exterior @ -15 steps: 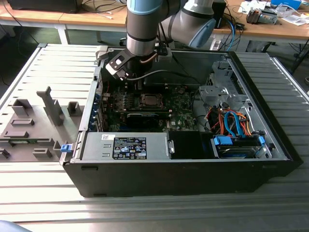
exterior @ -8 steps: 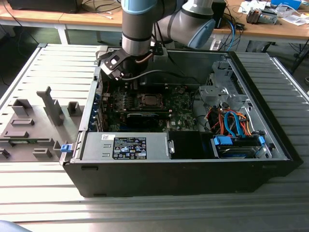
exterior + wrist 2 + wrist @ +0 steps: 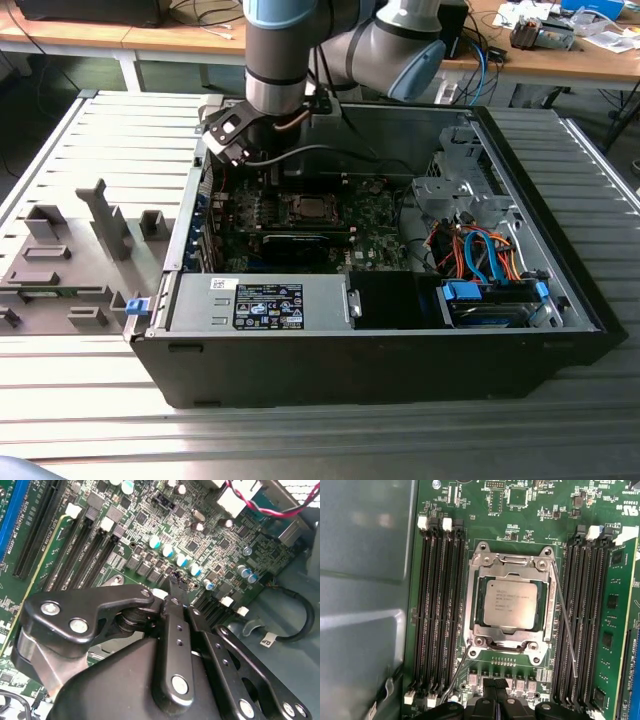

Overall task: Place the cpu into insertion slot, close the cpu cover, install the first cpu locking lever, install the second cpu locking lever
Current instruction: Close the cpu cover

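Note:
The cpu (image 3: 511, 603) lies silver-grey and flat in the insertion slot (image 3: 476, 611) on the green board. The cpu cover (image 3: 512, 573) is folded down, framing the chip. One thin wire locking lever (image 3: 565, 622) slants away from the socket over the memory slots. The other locking lever (image 3: 455, 677) sticks out from the opposite corner. My gripper (image 3: 496, 686) hovers beside the socket's edge, shut with nothing in it. Its black fingers (image 3: 175, 625) press together in the second wrist view. In the exterior view, the gripper (image 3: 236, 132) hangs over the case's back corner on that view's left, with the socket (image 3: 305, 208) below.
Long black memory slots (image 3: 437, 605) flank the socket, with a green memory module (image 3: 612, 630) on one side. The grey case wall (image 3: 365, 580) stands close by. A power supply (image 3: 260, 302), drive cage (image 3: 445, 190) and coloured cables (image 3: 480, 250) crowd the case.

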`<state>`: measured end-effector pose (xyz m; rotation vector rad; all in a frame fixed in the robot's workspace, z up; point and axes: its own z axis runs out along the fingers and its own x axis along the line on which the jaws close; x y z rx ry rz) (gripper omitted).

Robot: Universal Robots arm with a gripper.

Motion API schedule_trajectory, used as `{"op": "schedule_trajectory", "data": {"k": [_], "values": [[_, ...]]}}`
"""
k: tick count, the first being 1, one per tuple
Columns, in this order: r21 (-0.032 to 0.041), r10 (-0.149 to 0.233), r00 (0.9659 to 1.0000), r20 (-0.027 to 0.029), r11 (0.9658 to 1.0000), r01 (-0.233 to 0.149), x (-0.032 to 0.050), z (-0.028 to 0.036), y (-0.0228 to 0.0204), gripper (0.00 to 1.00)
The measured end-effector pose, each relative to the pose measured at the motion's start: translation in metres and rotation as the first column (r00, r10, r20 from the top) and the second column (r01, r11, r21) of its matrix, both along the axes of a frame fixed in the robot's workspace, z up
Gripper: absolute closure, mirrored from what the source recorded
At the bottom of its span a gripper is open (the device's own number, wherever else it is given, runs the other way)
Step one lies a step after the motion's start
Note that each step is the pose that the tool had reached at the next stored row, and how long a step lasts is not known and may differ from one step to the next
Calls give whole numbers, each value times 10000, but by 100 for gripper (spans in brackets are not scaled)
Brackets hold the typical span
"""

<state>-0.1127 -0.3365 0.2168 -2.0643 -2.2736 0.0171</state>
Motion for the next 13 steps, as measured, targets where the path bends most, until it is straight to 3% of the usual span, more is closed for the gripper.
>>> {"op": "schedule_trajectory", "data": {"k": [13], "values": [[0,0,10000,1,10000,0,-79,0,0,89]]}}
